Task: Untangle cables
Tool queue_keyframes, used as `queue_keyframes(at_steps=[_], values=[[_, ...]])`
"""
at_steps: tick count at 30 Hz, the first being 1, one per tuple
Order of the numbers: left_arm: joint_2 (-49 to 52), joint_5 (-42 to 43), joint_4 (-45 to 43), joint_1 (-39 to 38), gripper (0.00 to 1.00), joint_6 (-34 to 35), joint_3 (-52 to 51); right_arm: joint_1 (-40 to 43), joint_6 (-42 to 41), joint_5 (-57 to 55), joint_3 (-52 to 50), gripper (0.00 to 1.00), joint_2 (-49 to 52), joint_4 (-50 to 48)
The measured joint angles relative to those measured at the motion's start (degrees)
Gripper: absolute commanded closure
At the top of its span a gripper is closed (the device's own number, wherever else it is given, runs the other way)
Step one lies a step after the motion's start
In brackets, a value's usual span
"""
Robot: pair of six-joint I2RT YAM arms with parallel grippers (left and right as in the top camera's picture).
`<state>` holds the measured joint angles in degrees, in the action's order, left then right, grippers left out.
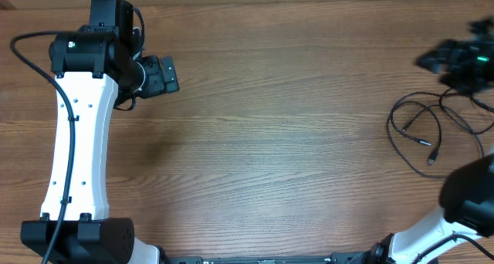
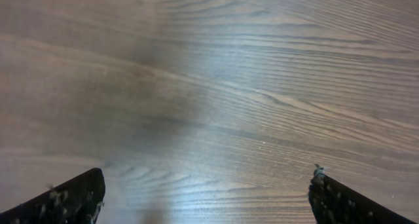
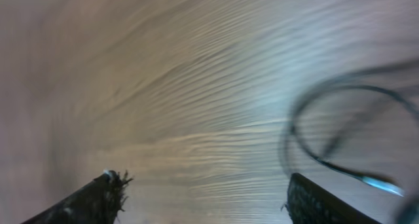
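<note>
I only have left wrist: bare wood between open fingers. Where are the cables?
Observer: Overhead shows the cables in a loose tangle on the right arm's side of the table, far across from the left gripper.
Operator: Is the right arm holding any of them?
Observer: No. The right gripper is open with nothing between its fingers. Its wrist view shows one blurred loop with a silvery plug tip lying off to one side of it.
</note>
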<state>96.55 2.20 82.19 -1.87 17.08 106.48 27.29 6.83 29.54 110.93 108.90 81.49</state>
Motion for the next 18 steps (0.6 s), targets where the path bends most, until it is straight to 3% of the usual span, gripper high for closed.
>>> queue_keyframes(at_steps=[3,10,18], values=[[0.00,1.27,-1.16,0.00,0.00,-3.76,0.00,-9.79,2.49,-2.84,0.00,0.00,0.00,0.46],[0.00,1.92,0.98,0.00,0.00,-11.15,-1.38,-33.35,3.72,-13.77,0.00,0.00,0.00,1.53],[0.20,-0.17,9.07,0.00,0.00,-11.04,-5.22,-35.17,-3.17,-16.35,0.00,0.00,0.00,7.02]])
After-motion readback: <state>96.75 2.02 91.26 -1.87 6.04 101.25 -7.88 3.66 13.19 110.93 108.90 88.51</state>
